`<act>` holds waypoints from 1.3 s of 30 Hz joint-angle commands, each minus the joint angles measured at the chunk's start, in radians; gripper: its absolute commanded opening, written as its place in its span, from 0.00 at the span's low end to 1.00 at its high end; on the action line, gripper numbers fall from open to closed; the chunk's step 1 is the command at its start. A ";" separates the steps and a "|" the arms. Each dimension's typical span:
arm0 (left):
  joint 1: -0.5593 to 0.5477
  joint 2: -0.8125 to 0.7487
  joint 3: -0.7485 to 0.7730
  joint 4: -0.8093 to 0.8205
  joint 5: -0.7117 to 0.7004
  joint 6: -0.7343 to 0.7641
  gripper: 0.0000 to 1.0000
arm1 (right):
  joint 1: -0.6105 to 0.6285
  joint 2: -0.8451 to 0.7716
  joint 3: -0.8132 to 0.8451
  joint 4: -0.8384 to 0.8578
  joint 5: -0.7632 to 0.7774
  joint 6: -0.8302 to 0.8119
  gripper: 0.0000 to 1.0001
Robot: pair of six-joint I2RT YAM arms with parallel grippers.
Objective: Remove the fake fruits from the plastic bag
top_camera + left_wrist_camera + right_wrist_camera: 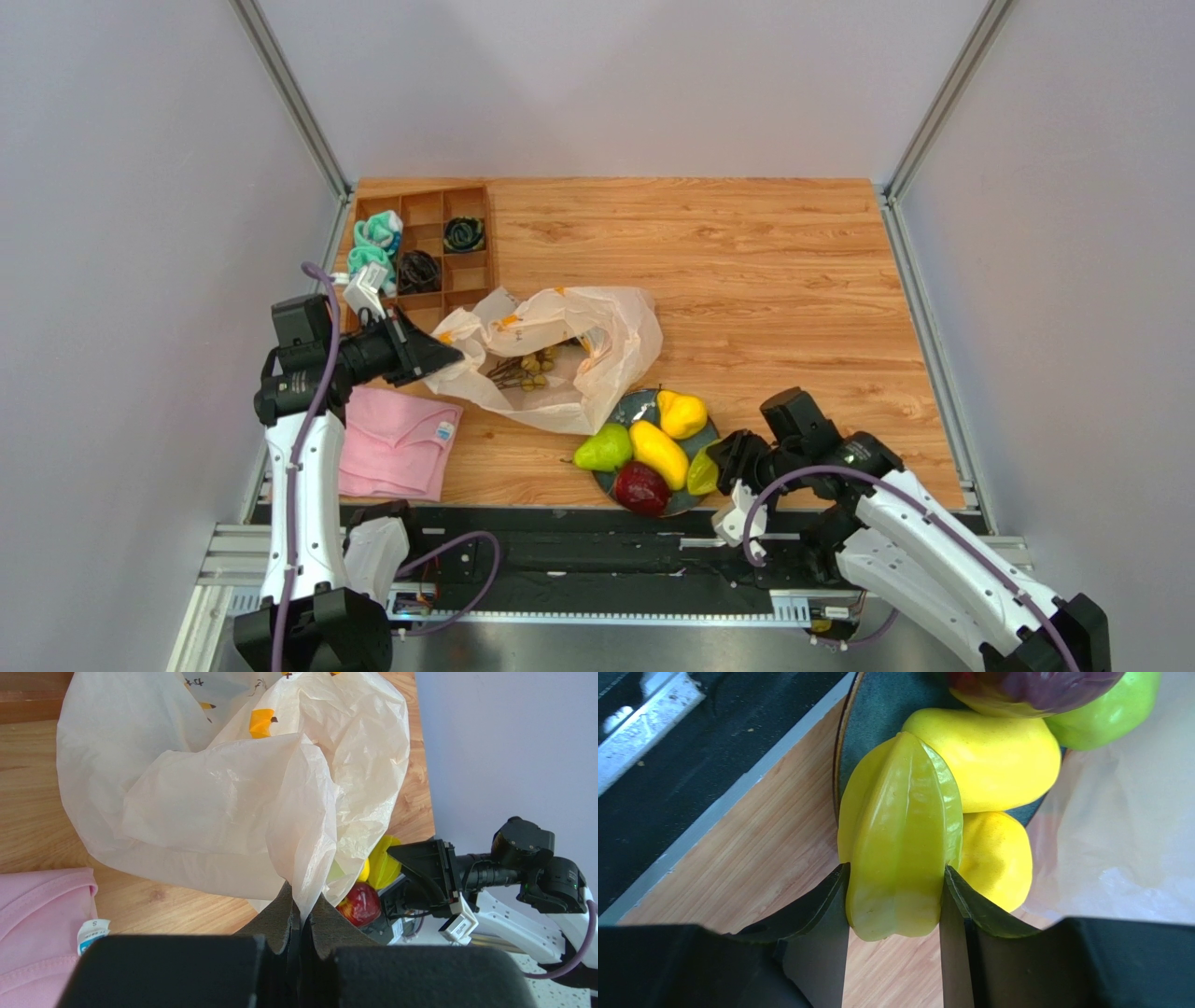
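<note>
The plastic bag [568, 350] lies crumpled toward the desk's [786, 280] left edge, thin, crinkly and cream-white, half see-through and dotted with small orange bananas. Its mouth gapes, and a grape bunch [530, 370] on brown stalks shows inside. The left end effector [300, 913] is pressed together on a fold of the bag's rim. At the near edge a dark plate [631, 406] carries a glossy green pear [603, 451], yellow mango [659, 452], lemon [682, 413] and dark red apple [641, 487]. The right end effector [896, 875] pinches a ribbed yellow-green starfruit [899, 833] at the plate's rim
</note>
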 commanded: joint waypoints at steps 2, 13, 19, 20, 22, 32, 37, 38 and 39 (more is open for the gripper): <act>0.011 -0.016 -0.008 0.008 0.002 0.014 0.00 | 0.001 -0.066 -0.033 0.108 -0.059 -0.136 0.18; 0.017 -0.034 -0.028 0.011 0.009 0.002 0.00 | 0.001 -0.060 -0.109 0.184 -0.067 -0.163 0.41; 0.020 -0.039 -0.031 0.005 0.010 0.005 0.00 | 0.001 -0.109 -0.122 0.250 -0.064 -0.113 0.76; 0.022 -0.040 -0.034 0.008 0.009 0.003 0.00 | 0.001 -0.118 -0.116 0.256 -0.061 -0.088 0.77; 0.022 -0.039 -0.036 0.011 0.010 0.000 0.00 | 0.001 -0.145 -0.105 0.247 -0.041 -0.071 0.78; 0.022 -0.012 -0.025 0.057 0.039 -0.038 0.00 | -0.053 -0.011 0.186 0.237 0.002 0.232 0.79; 0.022 -0.011 -0.026 0.071 0.056 -0.049 0.00 | -0.016 0.263 0.544 0.345 -0.030 0.696 0.78; 0.022 -0.014 -0.026 0.074 0.059 -0.050 0.00 | 0.004 0.317 0.599 0.351 -0.017 0.760 0.78; 0.022 -0.012 -0.026 0.078 0.061 -0.055 0.00 | 0.050 0.407 0.646 0.357 0.003 0.833 0.78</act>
